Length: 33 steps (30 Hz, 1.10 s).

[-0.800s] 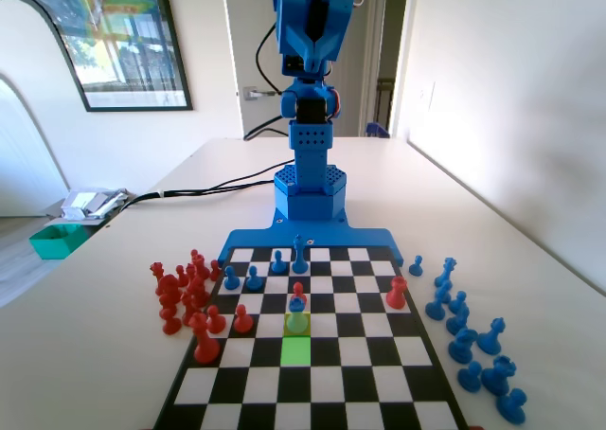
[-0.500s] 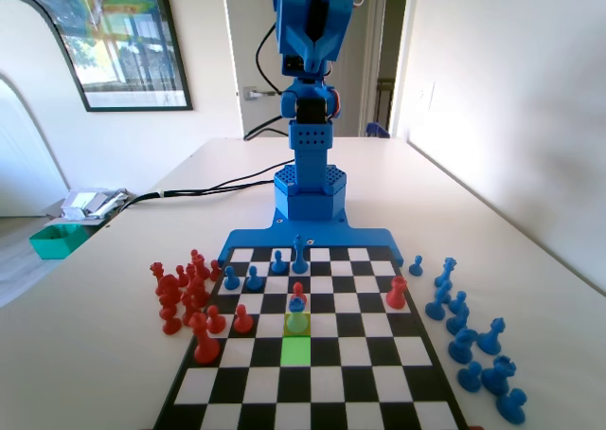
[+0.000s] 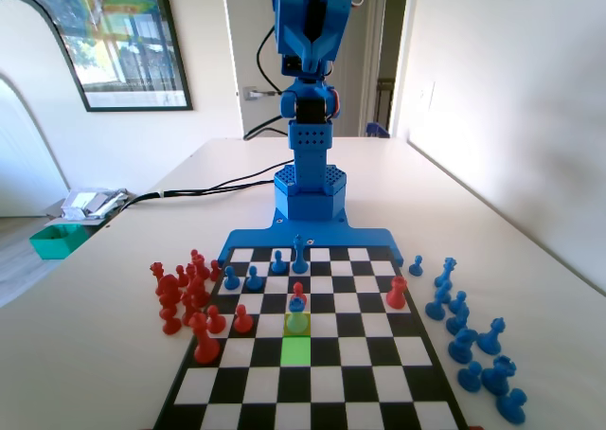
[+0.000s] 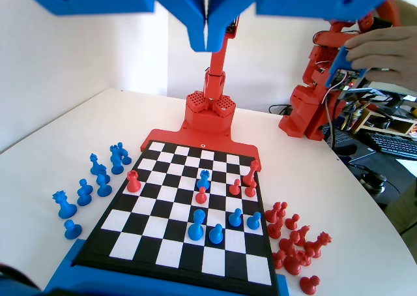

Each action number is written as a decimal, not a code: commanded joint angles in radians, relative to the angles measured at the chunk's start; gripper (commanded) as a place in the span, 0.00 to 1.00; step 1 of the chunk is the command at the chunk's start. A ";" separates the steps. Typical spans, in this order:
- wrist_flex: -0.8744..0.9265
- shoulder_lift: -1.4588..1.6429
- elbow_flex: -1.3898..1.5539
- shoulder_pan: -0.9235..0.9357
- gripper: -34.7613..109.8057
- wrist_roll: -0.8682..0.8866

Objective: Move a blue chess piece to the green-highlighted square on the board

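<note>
The blue chess piece (image 3: 297,307), a larger piece with a crown-like head, stands on the paler yellow-green square (image 3: 297,324) in the middle of the board (image 3: 379,392). The green-highlighted square (image 3: 295,350) lies bare one square nearer the fixed camera. In the wrist view this piece (image 4: 204,178) stands just beyond a red pawn (image 4: 201,195). My gripper (image 4: 206,43) hangs high beyond the board's far end with its jaws pressed together and nothing between them. In the fixed view the blue arm (image 3: 308,117) is folded upright at the far end.
Several blue pieces (image 3: 254,278) stand on the board's far rows. Red pieces (image 3: 397,293) are dotted about the board. A crowd of red pieces (image 3: 185,293) sits off the left edge and blue ones (image 3: 464,331) off the right.
</note>
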 commanded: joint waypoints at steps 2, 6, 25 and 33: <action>-0.032 -0.005 -0.026 -0.025 0.25 0.005; -0.083 -0.074 -0.092 -0.041 0.25 0.081; -0.290 -0.874 -0.408 0.114 0.25 0.360; -0.293 -1.181 -0.449 0.117 0.25 0.357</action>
